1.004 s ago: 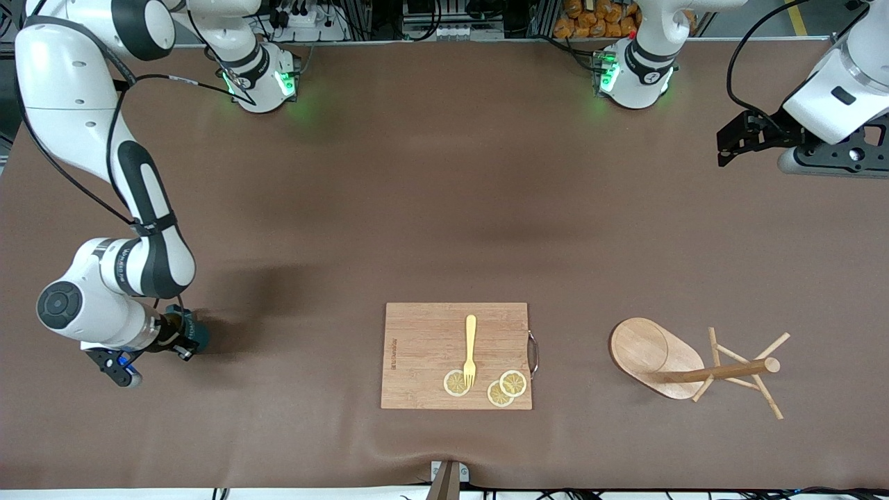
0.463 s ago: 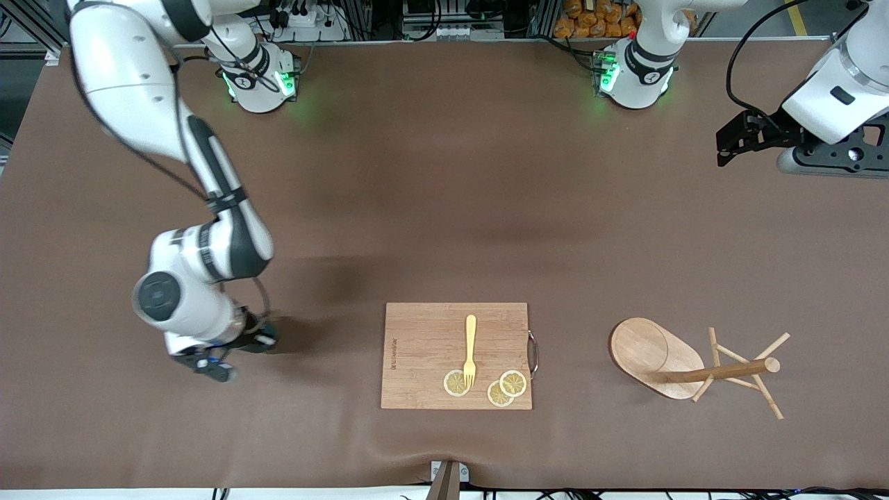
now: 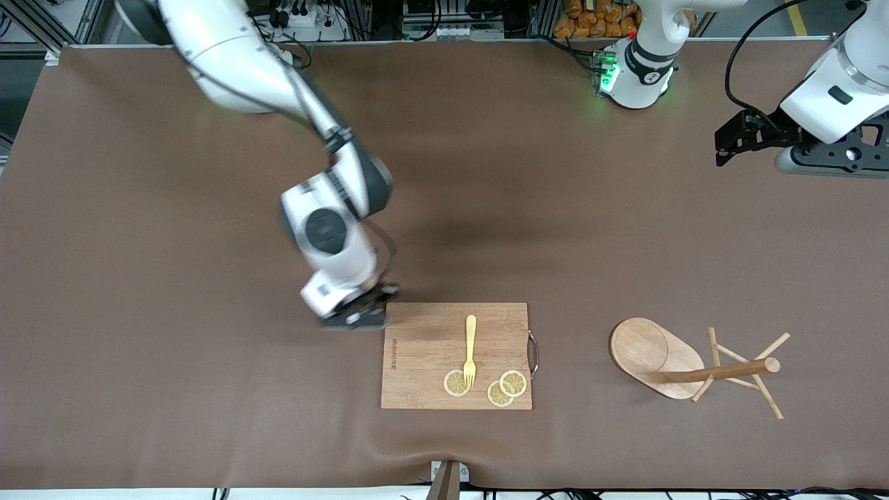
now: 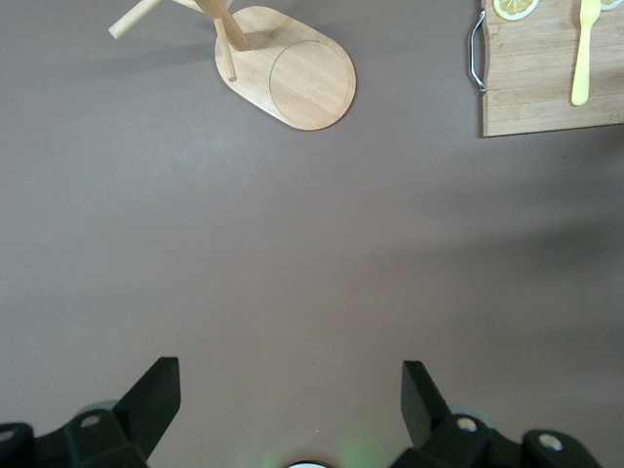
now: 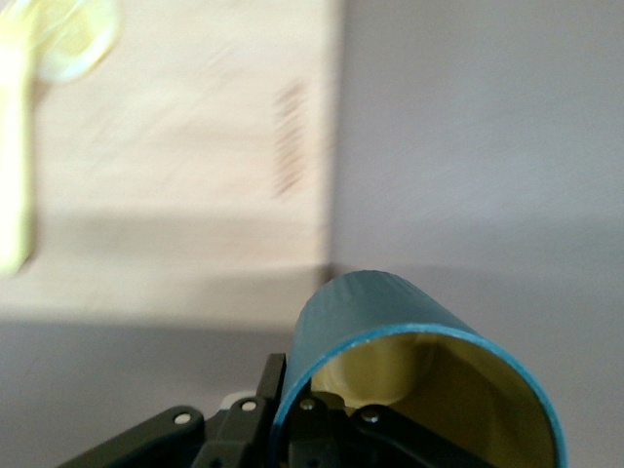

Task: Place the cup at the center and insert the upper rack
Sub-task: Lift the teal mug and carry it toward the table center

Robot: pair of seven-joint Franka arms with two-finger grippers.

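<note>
My right gripper (image 3: 360,314) is shut on the wall of the dark teal ribbed cup (image 5: 385,327), one finger outside the rim and one inside its yellowish-brown hollow. It carries the cup over the table at the cutting board's corner nearest the right arm. In the front view the hand hides the cup. The wooden mug tree (image 3: 694,367) stands upright toward the left arm's end, its base (image 3: 649,349) flat on the table. It also shows in the left wrist view (image 4: 292,73). My left gripper (image 4: 288,380) is open and empty, waiting high over that end (image 3: 733,139).
A rectangular wooden cutting board (image 3: 424,347) with a metal handle lies near the front camera at mid-table. It carries a yellow fork (image 3: 470,347) and three lemon slices (image 3: 489,385). The board's edge shows in the right wrist view (image 5: 195,146).
My right arm has swept the cup from the right arm's end of the table to the cutting board's corner. The left arm and the mug tree have not moved.
</note>
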